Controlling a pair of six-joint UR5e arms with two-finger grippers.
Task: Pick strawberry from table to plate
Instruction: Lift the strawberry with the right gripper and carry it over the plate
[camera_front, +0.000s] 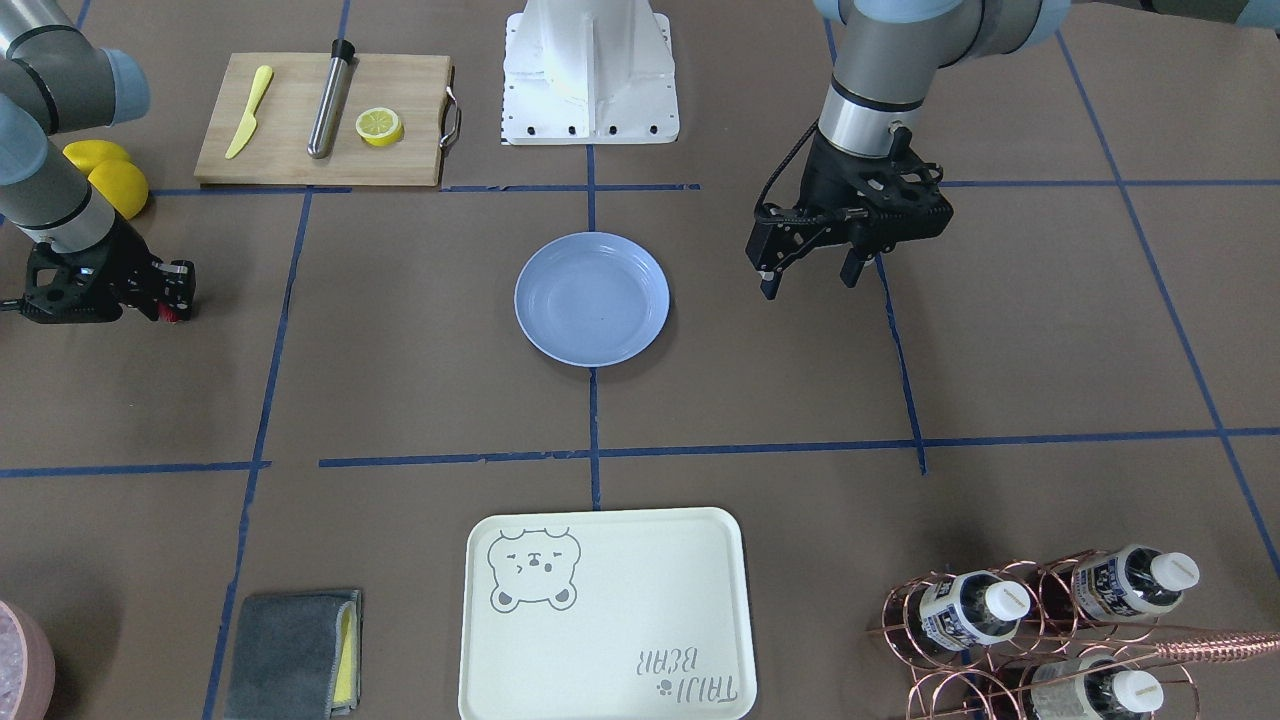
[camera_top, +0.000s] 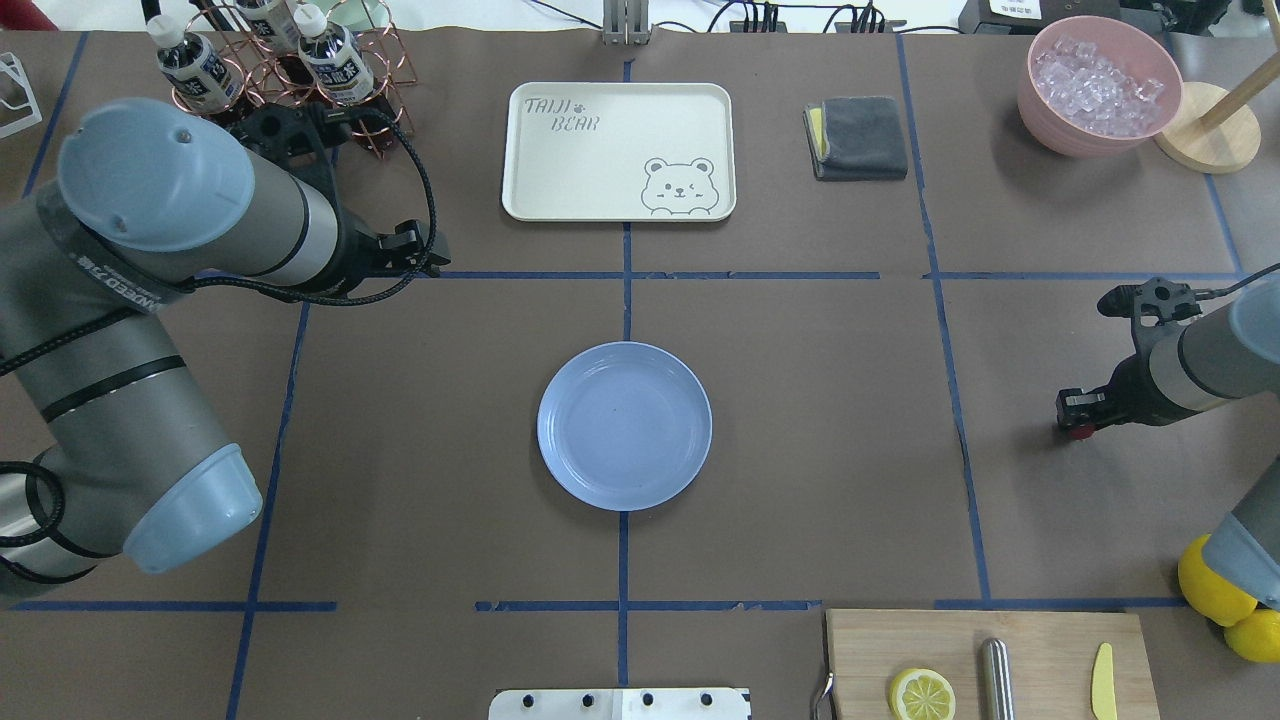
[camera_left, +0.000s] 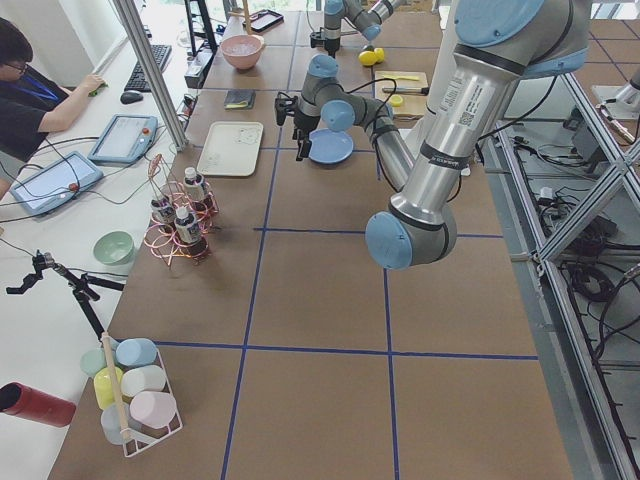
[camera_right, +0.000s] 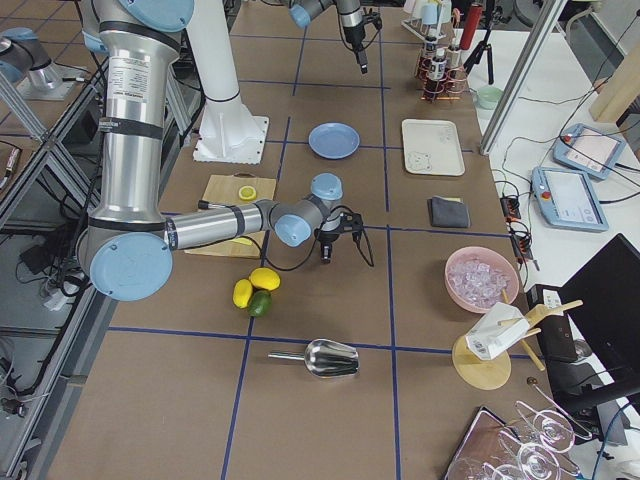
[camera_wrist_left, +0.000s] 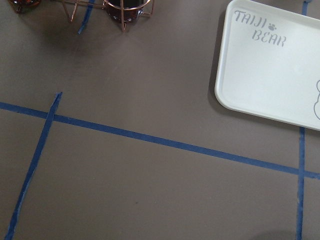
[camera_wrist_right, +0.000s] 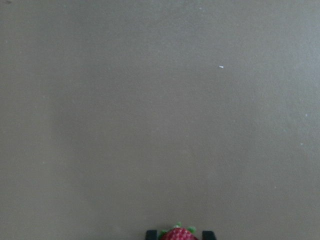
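The strawberry (camera_wrist_right: 179, 234) is a small red berry with green leaves, between the two black fingertips of my right gripper (camera_wrist_right: 179, 235), which are still closing on it. From the front it shows as a red spot (camera_front: 173, 311) at that gripper (camera_front: 176, 303), low over the brown paper table (camera_front: 400, 380). From overhead the berry (camera_top: 1075, 431) sits at the tip of the right gripper (camera_top: 1072, 420), far right of the plate. The light-blue plate (camera_front: 592, 298) (camera_top: 624, 425) lies bare at the table's middle. My left gripper (camera_front: 806, 276) hangs open and holds nothing, beside the plate.
A wooden cutting board (camera_front: 300, 150) carries a lemon half (camera_front: 380, 126), a yellow knife and a steel rod. Whole lemons (camera_front: 105, 172) lie near the right arm. A cream bear tray (camera_front: 605, 620), grey cloth (camera_front: 290, 655), copper bottle rack (camera_front: 1050, 620) and pink ice bowl (camera_top: 1098, 85) line the far side.
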